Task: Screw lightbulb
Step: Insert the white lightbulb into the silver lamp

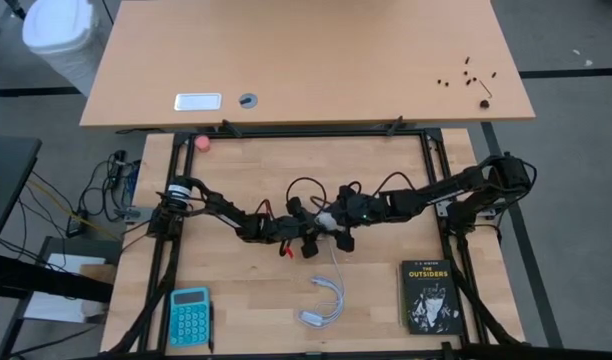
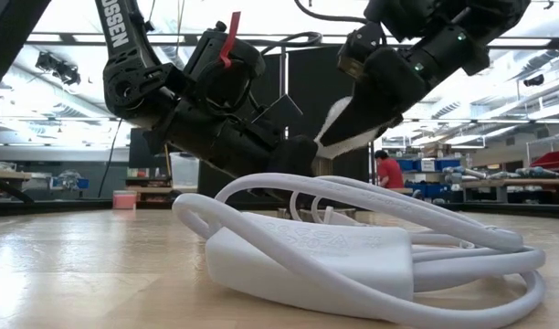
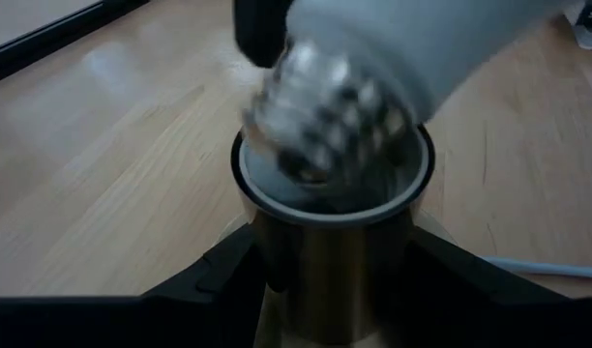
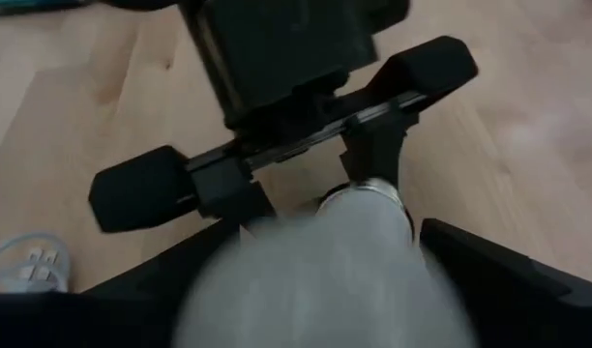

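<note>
The lightbulb (image 4: 320,275) was a white, frosted, pear-shaped bulb tapering to a greyish threaded screw base (image 3: 325,130). It was tilted above the middle of the table (image 1: 331,218), base end at the mouth of a round metallic socket (image 3: 330,237), blurred in both wrist views

light wooden desk (image 1: 246,290): white cord (image 1: 324,300) lies near the right claw (image 1: 331,222); book (image 1: 428,296) and teal calculator (image 1: 189,316) farther off.

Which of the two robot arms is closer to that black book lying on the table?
The right. The right gripper hangs mid-table, nearer the book at the front right; the left gripper sits just beyond it, farther left.
</note>
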`<state>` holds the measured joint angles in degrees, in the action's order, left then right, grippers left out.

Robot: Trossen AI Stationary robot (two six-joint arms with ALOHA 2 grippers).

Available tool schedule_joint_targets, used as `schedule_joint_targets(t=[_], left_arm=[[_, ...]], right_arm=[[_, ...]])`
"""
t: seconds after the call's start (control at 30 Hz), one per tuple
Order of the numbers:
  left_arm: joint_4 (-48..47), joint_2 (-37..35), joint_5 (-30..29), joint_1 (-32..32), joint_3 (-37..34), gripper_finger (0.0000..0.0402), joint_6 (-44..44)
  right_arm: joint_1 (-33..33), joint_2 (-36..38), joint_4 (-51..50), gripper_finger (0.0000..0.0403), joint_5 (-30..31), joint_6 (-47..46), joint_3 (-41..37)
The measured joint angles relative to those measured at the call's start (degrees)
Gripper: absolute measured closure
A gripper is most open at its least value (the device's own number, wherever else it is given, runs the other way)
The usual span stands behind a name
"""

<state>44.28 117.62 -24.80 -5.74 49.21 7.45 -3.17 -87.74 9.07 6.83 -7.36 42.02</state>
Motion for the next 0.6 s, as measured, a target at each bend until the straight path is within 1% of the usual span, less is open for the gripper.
schedule_joint_targets(t=[0.13,0.27,0.3,0.37,0.43,0.5,0.6], left_arm=[[0.0,0.0,0.0,0.0,0.0,0.0194,-0.1],[-0.1,0.0,0.0,0.0,0.0,0.0194,-0.1],[-0.2,0.0,0.0,0.0,0.0,0.0194,-0.1],[-0.7,0.0,0.0,0.0,0.0,0.0194,0.1],[-1.5,-0.1,0.0,0.0,0.1,0.0194,0.5],[-1.9,-0.2,-0.1,0.0,0.1,0.0194,0.6],[-1.9,-0.2,-0.2,0.0,0.1,0.0194,0.6]], right_arm=[[1.1,0.0,-2.0,0.0085,-1.4,-0.2,1.2],[1.6,0.0,-5.3,0.0101,-1.2,1.3,3.0],[1.8,0.0,-6.6,0.0105,-0.3,1.3,3.0],[2.4,0.9,-13.3,0.0108,3.3,0.2,3.0],[2.8,3.9,-20.0,0.0108,4.8,-1.6,2.9],[2.1,7.2,-23.7,0.0107,4.9,-3.4,3.0],[-0.4,11.6,-32.8,0.0104,2.3,-4.5,3.1]])
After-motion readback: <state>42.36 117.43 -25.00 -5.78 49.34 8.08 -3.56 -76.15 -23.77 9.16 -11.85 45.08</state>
